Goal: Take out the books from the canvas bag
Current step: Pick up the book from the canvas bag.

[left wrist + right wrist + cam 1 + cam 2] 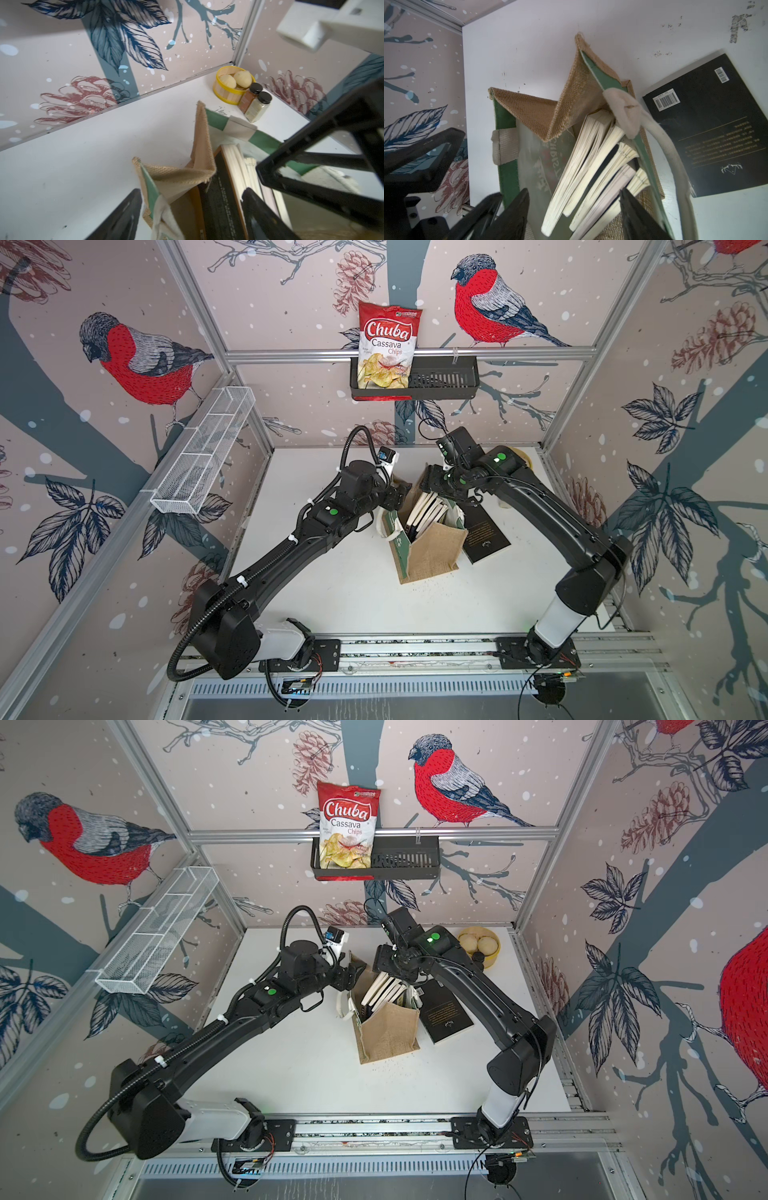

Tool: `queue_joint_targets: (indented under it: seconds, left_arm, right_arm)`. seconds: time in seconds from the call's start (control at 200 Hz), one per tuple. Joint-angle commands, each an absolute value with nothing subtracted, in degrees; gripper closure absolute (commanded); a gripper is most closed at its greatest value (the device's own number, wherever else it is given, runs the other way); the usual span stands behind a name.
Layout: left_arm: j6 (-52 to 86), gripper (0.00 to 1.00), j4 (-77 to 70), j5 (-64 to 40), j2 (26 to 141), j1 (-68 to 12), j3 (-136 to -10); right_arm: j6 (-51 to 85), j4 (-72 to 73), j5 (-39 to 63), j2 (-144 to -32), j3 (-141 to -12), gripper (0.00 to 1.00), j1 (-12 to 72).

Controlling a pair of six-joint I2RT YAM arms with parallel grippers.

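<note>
- bag on the counter, centre
- books stand in the bag
- one book lies flat just right of the bag
- bowl far right, jars beside it

**Open bag under the left gripper**

The left gripper stands spread wide at the canvas bag; one finger is over the white table, the other over the books standing inside; in the table's corner, a yellow tub touches two black-lidded jars.
</note>
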State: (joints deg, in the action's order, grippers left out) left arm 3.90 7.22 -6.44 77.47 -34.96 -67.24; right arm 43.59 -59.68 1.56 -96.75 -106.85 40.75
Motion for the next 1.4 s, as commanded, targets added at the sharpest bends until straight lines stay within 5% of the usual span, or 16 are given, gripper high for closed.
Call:
queue_joint_targets:
  seconds: [0.0, 0.465, 0.876, 1.076, 1.396]
  left_arm:
    - [0.64, 0.22, 12.99, -11.42, 78.67, -36.24, -71.36]
    - [-2.2, 0.25, 31.17, -8.92, 88.41, -44.22, -84.11]
    - [0.07, 0.3, 35.08, -3.2, 91.11, -45.66, -82.75]
    - [1.14, 0.46, 33.53, 0.01, 92.41, -45.7, -83.14]
    - [0.62, 0.92, 33.47, 2.72, 94.77, -45.7, -85.04]
  right_arm:
    - [43.15, -57.21, 2.29, -93.49, -104.6, 0.32, 38.44]
    - [41.33, -43.1, 8.63, -80.09, -85.11, 0.32, 29.66]
    - [39.59, -37.88, 10.9, -79.28, -78.09, 0.32, 28.99]
    - [38.81, -37.71, 10.79, -79.16, -77.09, 0.32, 29.26]
    - [36.09, -38.97, 10.99, -81.49, -76.11, 0.33, 31.09]
